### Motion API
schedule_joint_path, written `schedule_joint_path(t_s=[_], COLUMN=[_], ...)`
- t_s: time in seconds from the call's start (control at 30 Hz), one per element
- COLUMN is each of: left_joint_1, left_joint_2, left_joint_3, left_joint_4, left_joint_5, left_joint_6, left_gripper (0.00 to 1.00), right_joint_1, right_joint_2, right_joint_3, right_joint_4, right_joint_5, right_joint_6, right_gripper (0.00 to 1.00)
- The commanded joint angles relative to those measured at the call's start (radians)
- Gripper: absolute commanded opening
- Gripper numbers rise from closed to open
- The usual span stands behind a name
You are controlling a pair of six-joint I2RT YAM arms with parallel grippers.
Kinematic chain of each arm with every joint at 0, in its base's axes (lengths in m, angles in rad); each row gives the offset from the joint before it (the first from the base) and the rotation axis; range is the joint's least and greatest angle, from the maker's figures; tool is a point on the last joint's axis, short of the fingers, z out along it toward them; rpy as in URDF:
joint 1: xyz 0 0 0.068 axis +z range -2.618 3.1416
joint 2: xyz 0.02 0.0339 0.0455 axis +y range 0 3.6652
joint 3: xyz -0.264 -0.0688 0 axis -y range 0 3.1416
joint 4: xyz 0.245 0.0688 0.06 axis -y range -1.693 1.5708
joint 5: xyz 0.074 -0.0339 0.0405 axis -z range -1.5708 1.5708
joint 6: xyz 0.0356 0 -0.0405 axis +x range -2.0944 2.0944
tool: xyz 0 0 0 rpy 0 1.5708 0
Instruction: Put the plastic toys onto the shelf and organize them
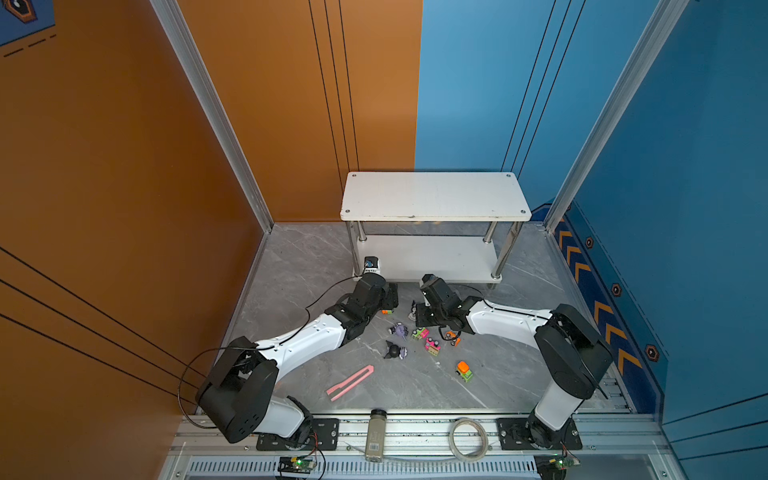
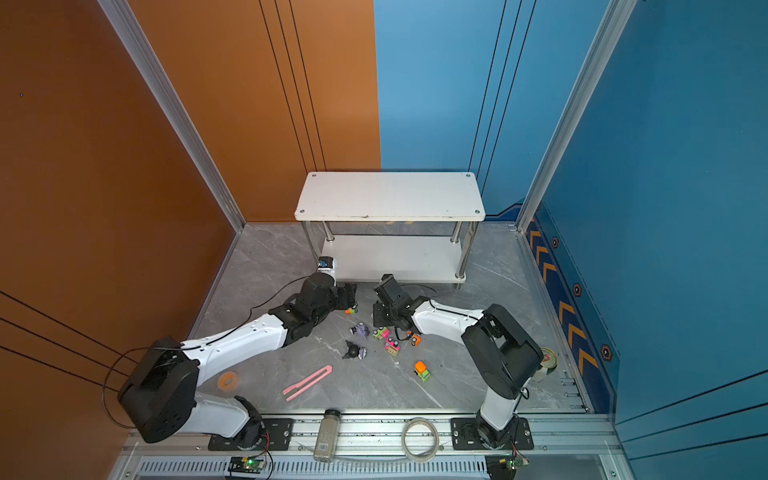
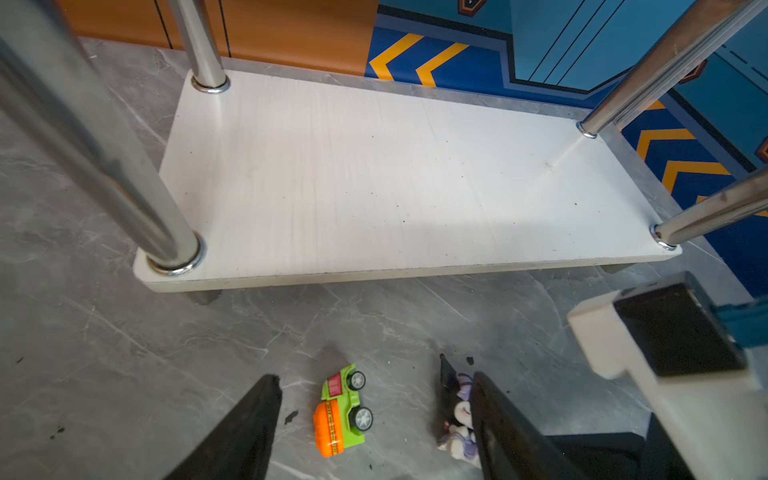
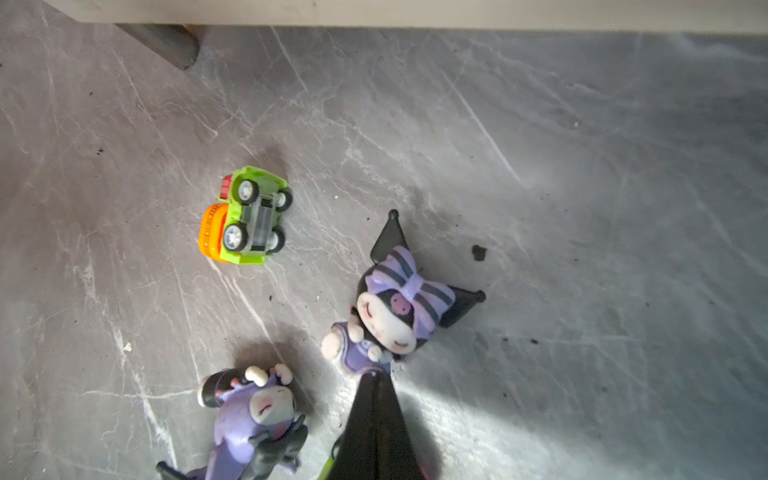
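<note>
Right gripper [image 4: 374, 380]: fingers together, tip touching one figurine [image 4: 395, 307]. Left gripper [image 3: 374, 376]: fingers apart, above and short of one car [image 3: 340, 411] (tipped on its side). Tabletop [image 1: 299, 266] in total: five cars, three figurines, all at six o'clock of the shelf [image 1: 434, 195] in both top views.

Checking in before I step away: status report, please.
Left end effector open near orange-and-green plastic toy car. Right end effector shut, tip at purple plastic figurine. White two-tier shelf bare. Nothing blocking it.
</note>
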Motion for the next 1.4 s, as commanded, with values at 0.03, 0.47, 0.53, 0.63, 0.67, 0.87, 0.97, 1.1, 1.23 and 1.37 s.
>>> schedule_joint_path(t_s=[0.03,0.47,0.53,0.63,0.67,0.87,0.97,1.1,1.23,1.37], left_joint_1=[0.015,0.015,0.01,-0.015,-0.023,-0.065,-0.078,-0.109,-0.122,-0.118], left_joint_2=[-0.029,-0.015,0.01,0.064,0.081,0.154,0.171,0.196,0.238,0.29], left_joint_3=[-0.019,-0.026,-0.018,0.001,0.008,0.026,0.024,0.036,0.054,0.098], left_joint_4=[-0.031,-0.017,0.0,0.013,0.016,0.016,0.016,0.016,0.011,-0.015], left_joint_5=[-0.027,0.013,0.063,0.134,0.157,0.233,0.248,0.26,0.245,0.224], left_joint_6=[-0.008,0.002,0.019,0.032,0.036,0.053,0.048,0.052,0.066,0.094], left_gripper=[0.73,0.7,0.66,0.66,0.67,0.75,0.77,0.79,0.81,0.81], right_joint_1=[-0.009,-0.032,-0.032,-0.067,-0.072,-0.118,-0.139,-0.158,-0.163,-0.163], right_joint_2=[0.049,0.096,0.068,0.024,0.01,-0.102,-0.152,-0.2,-0.237,-0.265], right_joint_3=[0.051,0.186,0.17,0.146,0.135,0.032,-0.006,-0.039,-0.062,-0.078], right_joint_4=[-0.058,-0.158,-0.152,-0.153,-0.152,-0.119,-0.117,-0.117,-0.114,-0.112], right_joint_5=[0.036,0.178,0.178,0.169,0.161,0.097,0.079,0.06,0.051,0.049], right_joint_6=[0.02,-0.078,-0.077,-0.058,-0.052,-0.001,0.013,0.024,0.033,0.036], right_gripper=[0.0,0.0,0.0,0.03,0.04,0.15,0.21,0.32,0.44,0.49])
